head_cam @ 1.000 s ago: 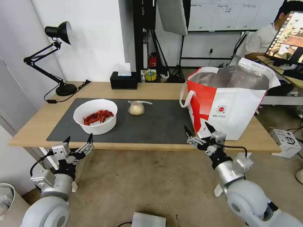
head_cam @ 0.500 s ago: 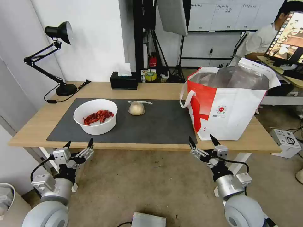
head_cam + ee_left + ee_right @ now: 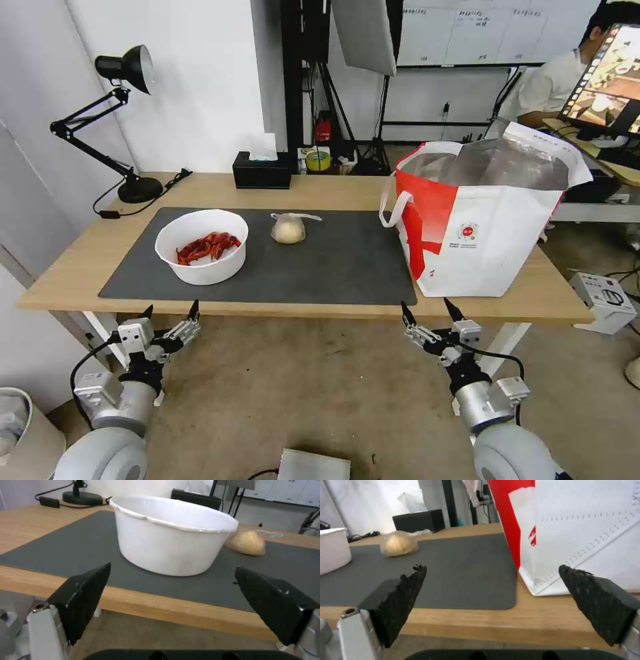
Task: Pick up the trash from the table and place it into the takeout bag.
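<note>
A white round bowl (image 3: 201, 245) (image 3: 173, 533) of red crayfish shells sits on the left of the dark grey mat (image 3: 333, 267). A knotted clear bag with a beige lump (image 3: 289, 229) (image 3: 247, 542) (image 3: 399, 544) lies mid-mat. The white-and-red takeout bag (image 3: 487, 213) (image 3: 586, 530) stands open at the table's (image 3: 320, 190) right end, foil lining showing. My left gripper (image 3: 170, 312) (image 3: 171, 600) hangs open in front of the table's front edge, facing the bowl. My right gripper (image 3: 427, 311) (image 3: 491, 600) is open too, just in front of the front edge near the bag's corner. Both hold nothing.
A black desk lamp (image 3: 110, 120) stands at the back left and a black tissue box (image 3: 262, 170) at the back centre. A person sits at a monitor (image 3: 603, 80) behind the bag. A grey box (image 3: 313, 465) lies on the floor.
Both arms have drawn back and down from the table's front edge. The right gripper dropped from beside the bag's lower corner to just in front of the edge. Table items have not moved.
</note>
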